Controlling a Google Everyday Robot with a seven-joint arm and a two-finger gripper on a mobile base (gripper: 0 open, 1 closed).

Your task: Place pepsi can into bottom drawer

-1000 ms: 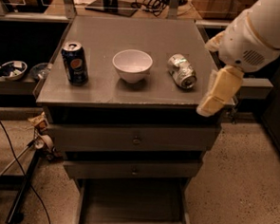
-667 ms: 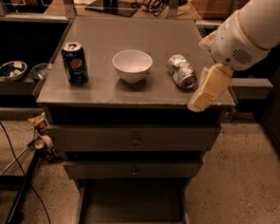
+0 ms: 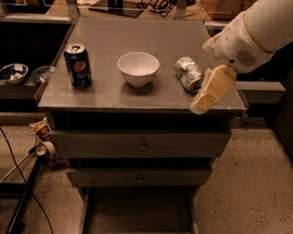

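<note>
Since a second ago your cream-coloured two-finger gripper [image 3: 202,101] has drifted a little leftward along the right front edge of the flat grey cabinet top [image 3: 116,37], and it now hangs at the right of centre in the frame, tilted down and to the left, under the bulky white arm [image 3: 261,31]. You cannot tell from this view whether the gripper is spread or closed, and nothing is seen held in it. Your dark blue pepsi can with the round logo and silver top [image 3: 78,66] stands upright at the left front of the cabinet top, well apart from the gripper. Your wide grey metal bottom drawer [image 3: 135,212] is pulled out at the lower middle of the frame, and only its own dark floor shows between the side rails. Above it, the two shallower grey drawers with small round knobs [image 3: 142,146] sit pushed in. Between the pepsi can and the gripper stands a round white bowl [image 3: 138,68], showing only its pale inside, and a dented silver-and-green can [image 3: 189,74] lies on its side just beside the gripper. At the left edge a small bowl [image 3: 12,72] rests on a low shelf, its contents unclear.
</note>
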